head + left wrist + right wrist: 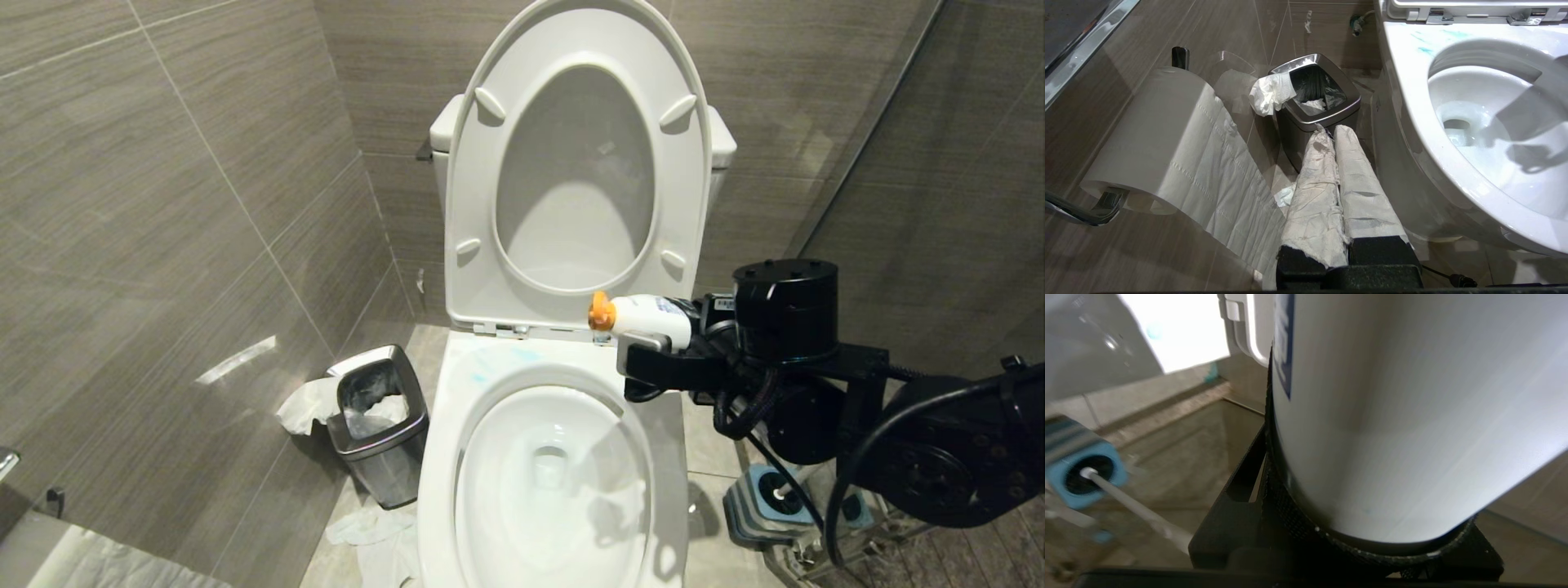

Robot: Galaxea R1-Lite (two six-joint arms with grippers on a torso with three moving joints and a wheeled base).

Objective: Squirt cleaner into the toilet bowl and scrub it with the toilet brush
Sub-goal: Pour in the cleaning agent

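Bottle held level above the bowl's two o'clock rim.
Right gripper [653, 347] clamps the bottle [649, 320]; tip its orange nozzle down over the bowl [555, 482] before squeezing. Left gripper [1331, 134] pinched closed, idle by the bin [1316, 98].

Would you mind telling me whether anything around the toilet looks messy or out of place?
Yes: thin blue smears sit on the toilet bowl rim near the hinges, outside the basin. Crumpled tissue hangs over the steel waste bin edge, and more tissue lies on the floor beside it.
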